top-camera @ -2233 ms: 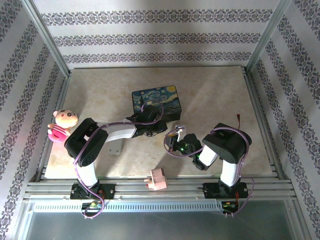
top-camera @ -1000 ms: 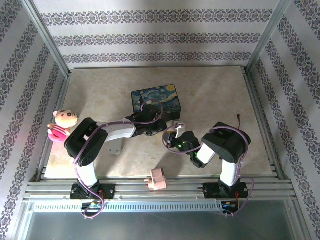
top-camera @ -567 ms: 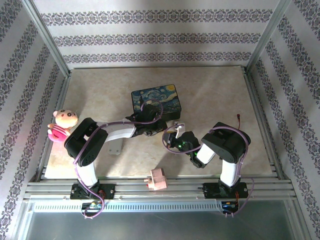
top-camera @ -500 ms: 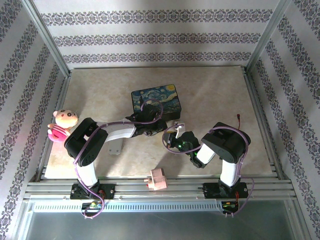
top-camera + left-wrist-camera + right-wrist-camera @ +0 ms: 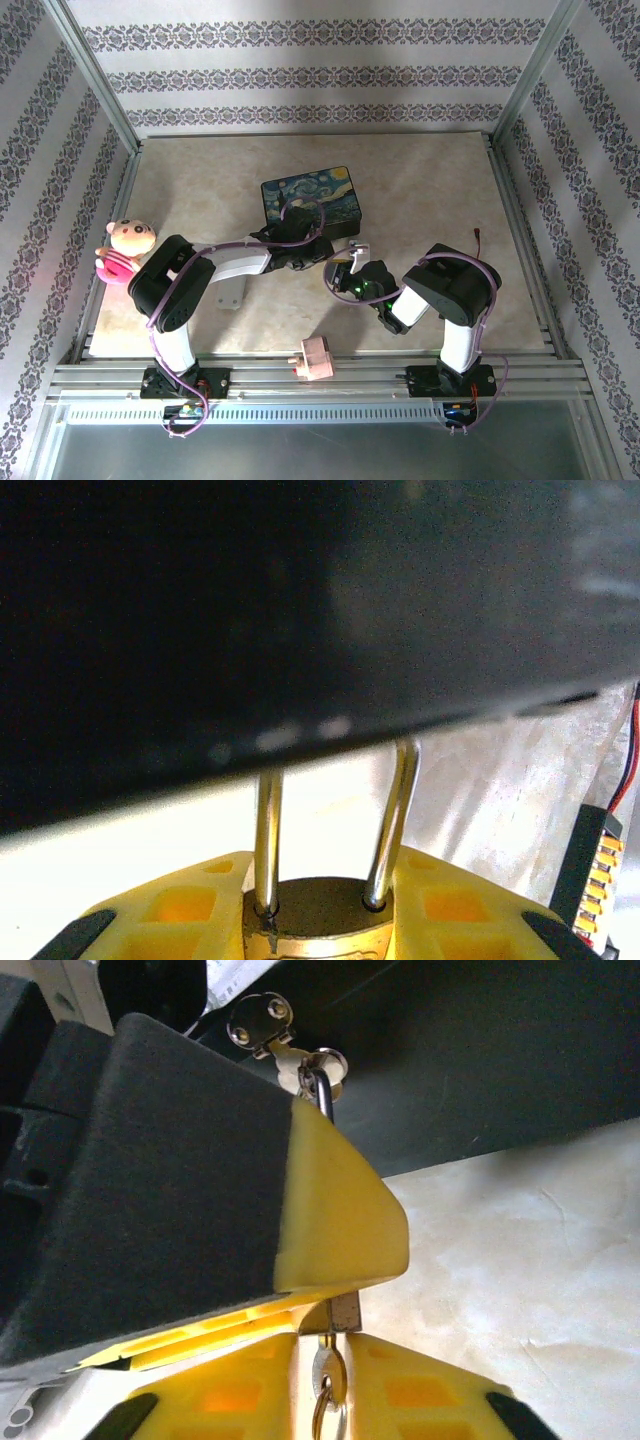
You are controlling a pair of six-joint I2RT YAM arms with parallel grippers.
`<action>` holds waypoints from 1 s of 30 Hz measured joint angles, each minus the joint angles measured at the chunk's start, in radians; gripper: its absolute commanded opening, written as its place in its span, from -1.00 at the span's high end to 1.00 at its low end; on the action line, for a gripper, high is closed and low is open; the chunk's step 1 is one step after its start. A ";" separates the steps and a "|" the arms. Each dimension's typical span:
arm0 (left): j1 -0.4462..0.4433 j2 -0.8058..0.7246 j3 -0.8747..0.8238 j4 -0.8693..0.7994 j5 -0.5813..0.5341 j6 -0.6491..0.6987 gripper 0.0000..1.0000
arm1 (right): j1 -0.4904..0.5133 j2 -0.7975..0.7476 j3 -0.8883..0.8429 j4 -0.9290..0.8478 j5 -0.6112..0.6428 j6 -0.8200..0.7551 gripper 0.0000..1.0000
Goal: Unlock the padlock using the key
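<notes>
We note the left tool (image 5: 315,925) clenched on the padlock (image 5: 320,905) body, shackle (image 5: 268,830) hooked through the latch (image 5: 325,1062) of the tin (image 5: 480,1050). The key (image 5: 329,1372) sits between the fingers (image 5: 430,1400) of the right tool (image 5: 322,1385), just below the left tool; grip there we cannot tell.

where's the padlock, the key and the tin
padlock (image 5: 318,920), left wrist view, on its brass body
key (image 5: 329,1372), right wrist view, on its head
tin (image 5: 308,197), top view, on its painted lid
</notes>
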State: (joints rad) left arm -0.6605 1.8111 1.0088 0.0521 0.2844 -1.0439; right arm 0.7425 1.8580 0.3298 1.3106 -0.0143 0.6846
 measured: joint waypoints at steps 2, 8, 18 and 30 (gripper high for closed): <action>0.001 0.000 -0.001 0.002 0.000 -0.003 0.60 | 0.000 0.000 -0.008 0.013 0.003 0.002 0.54; 0.002 0.000 -0.014 0.024 0.000 -0.007 0.60 | 0.000 -0.010 -0.057 0.027 0.016 0.018 0.44; 0.003 0.000 -0.017 0.035 0.000 -0.013 0.60 | 0.000 -0.151 -0.158 0.026 0.007 0.047 0.63; 0.003 0.000 -0.019 0.040 0.003 -0.013 0.60 | 0.000 -0.130 -0.103 0.030 -0.055 0.127 0.67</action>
State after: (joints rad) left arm -0.6579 1.8111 0.9897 0.0917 0.2871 -1.0569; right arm 0.7422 1.7275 0.2264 1.3403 -0.0689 0.8116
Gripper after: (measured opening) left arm 0.291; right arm 0.164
